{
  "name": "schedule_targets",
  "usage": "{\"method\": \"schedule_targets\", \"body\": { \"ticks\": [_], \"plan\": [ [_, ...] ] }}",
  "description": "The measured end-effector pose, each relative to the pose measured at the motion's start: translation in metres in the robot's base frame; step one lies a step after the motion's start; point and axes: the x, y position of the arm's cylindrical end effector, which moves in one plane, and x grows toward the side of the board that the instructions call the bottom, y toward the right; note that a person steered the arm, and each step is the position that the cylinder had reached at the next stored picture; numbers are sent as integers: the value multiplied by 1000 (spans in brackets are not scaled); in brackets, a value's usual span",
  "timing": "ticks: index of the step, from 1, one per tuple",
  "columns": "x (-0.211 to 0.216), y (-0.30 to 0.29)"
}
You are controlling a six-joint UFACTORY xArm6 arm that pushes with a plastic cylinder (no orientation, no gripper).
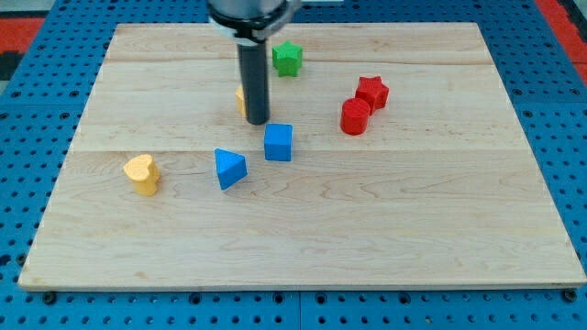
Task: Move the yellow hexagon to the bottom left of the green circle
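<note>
My tip [257,122] rests on the board at the upper middle. A yellow block [239,99] shows only as a sliver at the rod's left edge, just above the tip; the rod hides most of it, so I cannot make out its shape. A green star-shaped block [287,59] sits up and to the right of the rod, close to it. I see no green circle; the arm's body covers the board's top edge at the middle.
A blue cube [278,142] lies just below and right of the tip, a blue triangle [229,169] below and left. A yellow heart [142,173] sits at the left. A red star [372,91] and red cylinder [355,117] touch at the right.
</note>
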Motion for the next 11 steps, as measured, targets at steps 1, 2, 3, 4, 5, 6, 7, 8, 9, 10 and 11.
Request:
{"method": "schedule_targets", "body": {
  "ticks": [1, 2, 3, 4, 5, 6, 7, 8, 9, 10, 11],
  "plan": [
    [-6, -3],
    [-6, 13],
    [-7, 40],
    [-18, 42],
    [-32, 30],
    [-34, 3],
    [-34, -14],
    [-31, -21],
    [-18, -23],
    [-14, -40],
    [-19, -49]
  ]
}}
